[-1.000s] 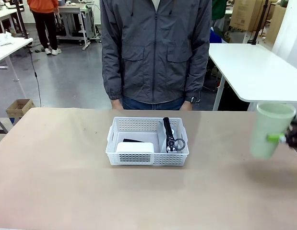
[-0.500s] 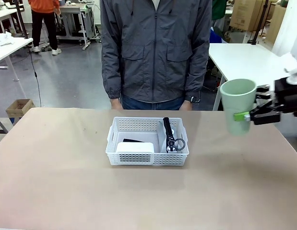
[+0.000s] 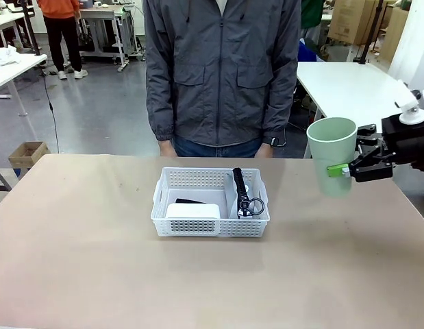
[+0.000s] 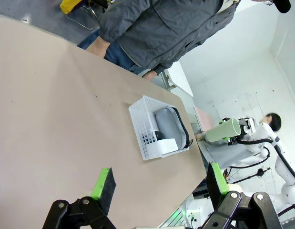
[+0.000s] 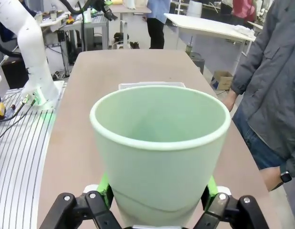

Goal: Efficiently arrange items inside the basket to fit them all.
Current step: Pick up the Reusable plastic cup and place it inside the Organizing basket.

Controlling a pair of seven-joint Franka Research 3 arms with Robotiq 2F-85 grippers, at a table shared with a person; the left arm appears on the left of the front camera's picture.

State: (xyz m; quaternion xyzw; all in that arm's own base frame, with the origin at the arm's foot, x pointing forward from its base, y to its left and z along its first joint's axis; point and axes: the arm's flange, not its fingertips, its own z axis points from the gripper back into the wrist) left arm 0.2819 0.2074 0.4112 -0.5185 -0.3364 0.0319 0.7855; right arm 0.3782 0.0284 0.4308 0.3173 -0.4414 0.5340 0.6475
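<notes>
right end effector (image 3: 343,170) around cup (image 3: 331,154)

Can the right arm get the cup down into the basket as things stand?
Probably yes. The right claw holds the cup in the air right of the basket, with bare table between. Space is the catch: box and pouch fill much of the floor.

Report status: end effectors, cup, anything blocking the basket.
Right end effector shut on pale green cup, held upright above the table, right of basket. Left end effector open, empty. Basket's far-left corner free; nothing in the way.
</notes>
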